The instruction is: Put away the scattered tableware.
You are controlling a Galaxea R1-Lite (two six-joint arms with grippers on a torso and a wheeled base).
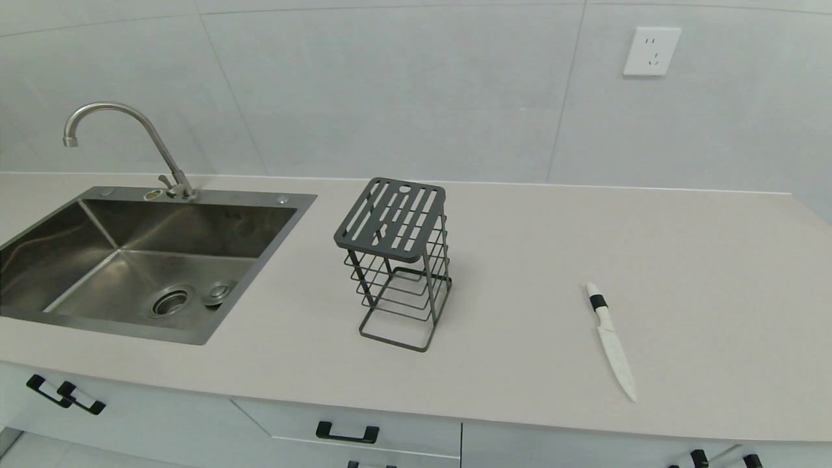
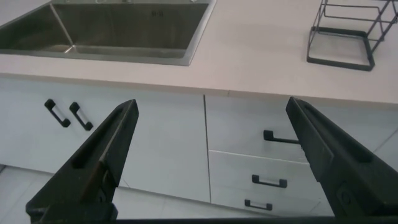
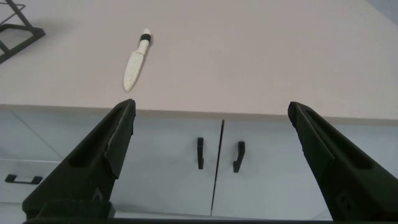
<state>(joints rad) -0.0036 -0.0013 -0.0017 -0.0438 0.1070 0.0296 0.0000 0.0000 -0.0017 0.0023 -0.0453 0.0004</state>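
White knife loose on the counter, slotted rack waiting.

The knife (image 1: 610,338) lies flat at the head view's lower right, its smooth, tapering blade pointing at the pale matte counter's (image 1: 520,234) near edge. The rack (image 1: 396,260), dark thin wire under a flat slotted plate, stands at centre, well apart from it. The left gripper (image 2: 210,106) and right gripper (image 3: 210,107) are both spread wide and empty, low before the cabinet fronts. Best that the right one pinches the handle by its black band, not the slippery blade, then lines the tip up with a slot.
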